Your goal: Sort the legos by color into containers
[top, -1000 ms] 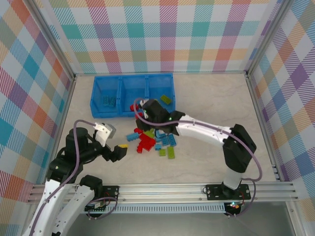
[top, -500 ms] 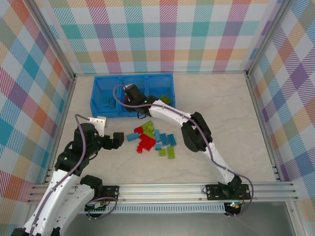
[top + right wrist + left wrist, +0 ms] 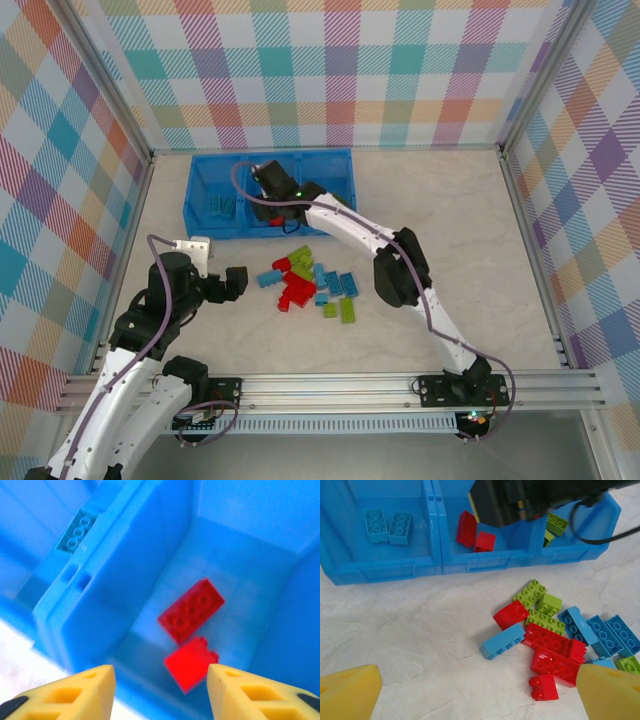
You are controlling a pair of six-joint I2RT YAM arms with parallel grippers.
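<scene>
The right gripper (image 3: 159, 680) hangs over the middle compartment (image 3: 150, 565) of the bright blue plastic three-compartment tray (image 3: 220, 156), its yellow fingers (image 3: 80, 690) apart with nothing between them. Below it a long red studded brick (image 3: 191, 611) and a small red brick (image 3: 191, 666) are in that compartment. Two light blue bricks (image 3: 387, 526) lie in the left compartment and lime green bricks (image 3: 556, 524) in the right. The left gripper (image 3: 480, 695) gapes wide and empty above the table (image 3: 410, 640), just left of the loose pile of mixed bricks (image 3: 310, 285) near the tray.
</scene>
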